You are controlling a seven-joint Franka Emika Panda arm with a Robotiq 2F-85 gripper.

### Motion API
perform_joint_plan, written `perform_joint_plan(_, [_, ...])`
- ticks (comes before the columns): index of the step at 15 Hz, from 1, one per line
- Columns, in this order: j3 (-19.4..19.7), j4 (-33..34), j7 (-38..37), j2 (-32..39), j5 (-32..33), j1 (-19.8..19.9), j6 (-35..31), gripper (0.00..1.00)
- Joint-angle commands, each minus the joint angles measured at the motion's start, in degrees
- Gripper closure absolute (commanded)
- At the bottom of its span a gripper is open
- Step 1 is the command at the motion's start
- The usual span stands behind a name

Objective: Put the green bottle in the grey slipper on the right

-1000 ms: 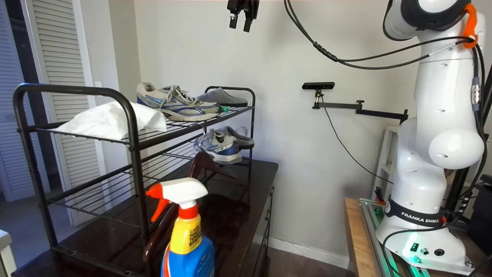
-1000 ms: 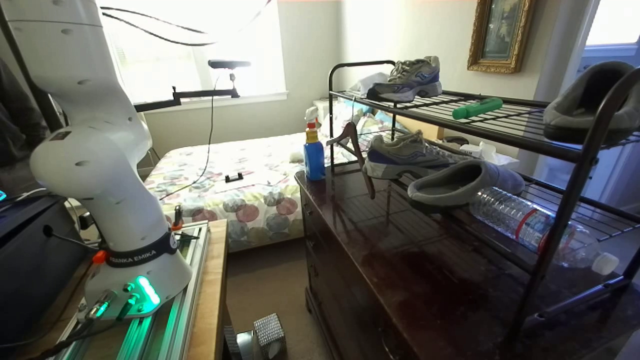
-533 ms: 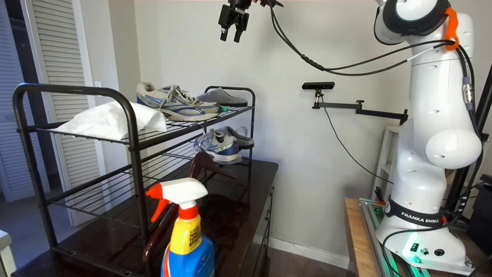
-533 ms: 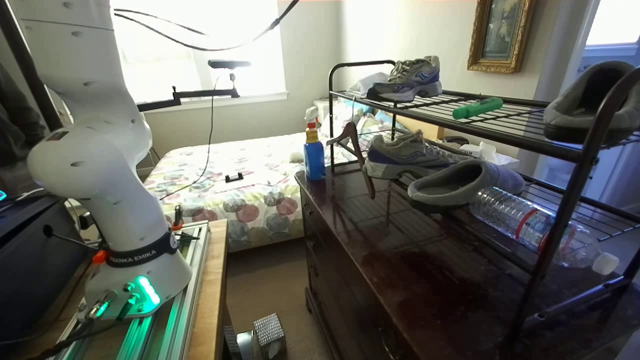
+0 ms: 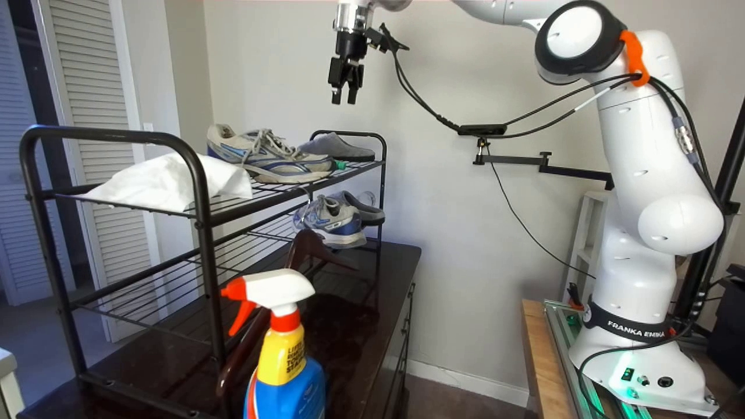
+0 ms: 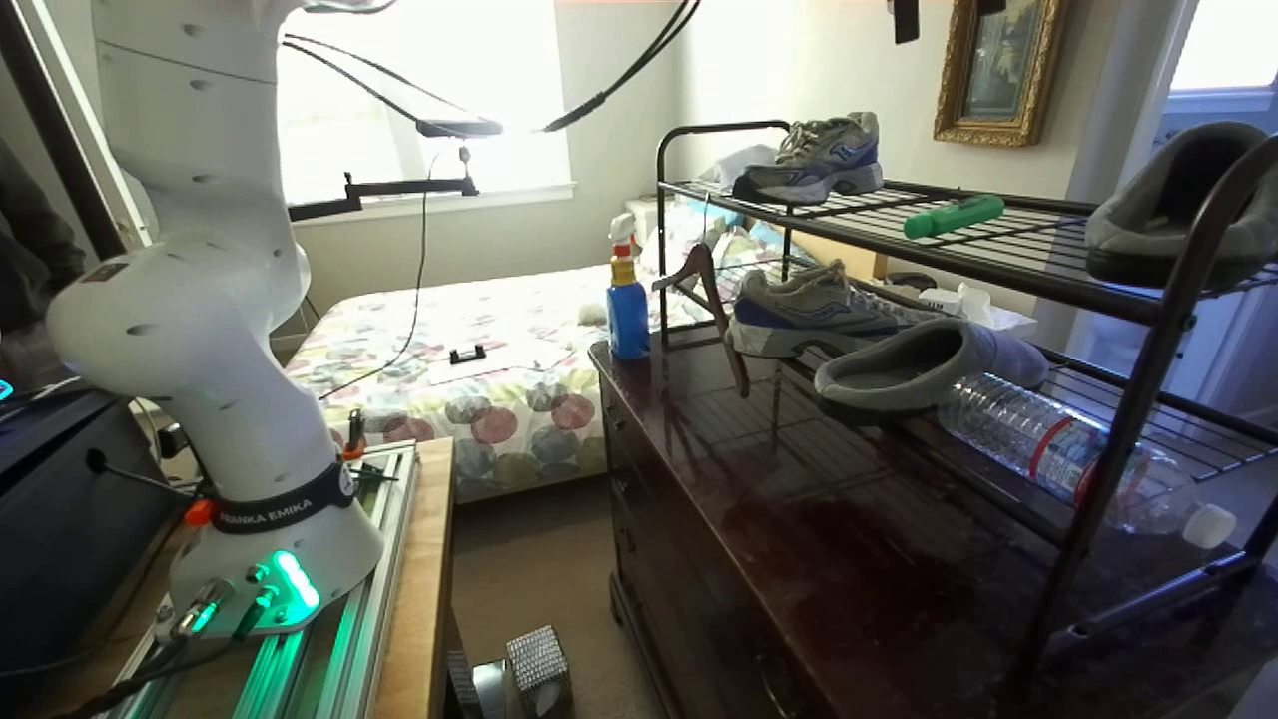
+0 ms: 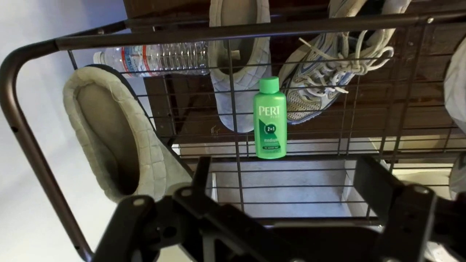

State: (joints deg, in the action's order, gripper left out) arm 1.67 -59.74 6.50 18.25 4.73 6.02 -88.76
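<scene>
Green bottle [image 7: 270, 122] lies on its side on the top shelf [image 6: 1048, 281], label up, cap toward the long rail [image 7: 164, 36] on the robot's side; a few thin wires [image 7: 239, 174] show between cap and rail. Grey slipper [image 7: 127, 142] on the same shelf, near the end rail [image 7: 29, 153], set at a slant with its opening up. Slipper and bottle well apart, a stretch of wires between them. On the bottle's other side more wires, then a sneaker [image 6: 819, 162], also well apart from it.

Gripper [image 5: 344, 98]: fingers [image 7: 376, 189] spread wide, tips down. In an exterior view it hangs over the rack [image 5: 208, 262], open air between tips and shelf. In the wrist view the bottle shows in line with the gap between the fingers; one finger covers part of the slipper's toe.

Lower shelf [image 5: 145, 273], seen through the wires: second slipper [image 6: 958, 364], second sneaker [image 6: 824, 310], clear water bottle [image 6: 1048, 449]. A wooden hanger [image 6: 717, 305] hooks on the robot-side rail. Rack stands on a dark dresser [image 6: 859, 529], whose top runs out past it on the robot's side. Blue spray bottle [image 6: 627, 310] near the dresser's corner.
</scene>
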Motion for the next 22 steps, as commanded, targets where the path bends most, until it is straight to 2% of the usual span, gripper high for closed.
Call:
perform_joint_plan(1, [1.0, 9.0, -3.7, 8.0, 1.0, -1.5, 6.5, 0.00])
perform_joint_plan(3, [0.9, 11.0, -4.9, 10.4, 0.4, -1.6, 9.7, 0.00])
perform_joint_plan(5, [-0.3, 11.8, -2.2, 11.8, -0.7, -0.7, 11.0, 0.00])
perform_joint_plan(12, [-1.0, 15.5, 5.2, 15.7, -0.8, 0.3, 11.4, 0.00])
perform_joint_plan(14, [-0.2, 16.6, 4.8, 16.6, 0.9, -0.6, 11.6, 0.00])
perform_joint_plan(15, [-0.2, 12.0, 3.7, 14.0, 0.2, -0.4, 9.5, 0.00])
perform_joint_plan(19, [-0.4, 13.6, 4.2, 15.5, -0.2, -0.1, 9.6, 0.00])
perform_joint_plan(22, [-1.3, 13.8, 9.1, 16.6, -0.7, 0.3, 8.9, 0.00])
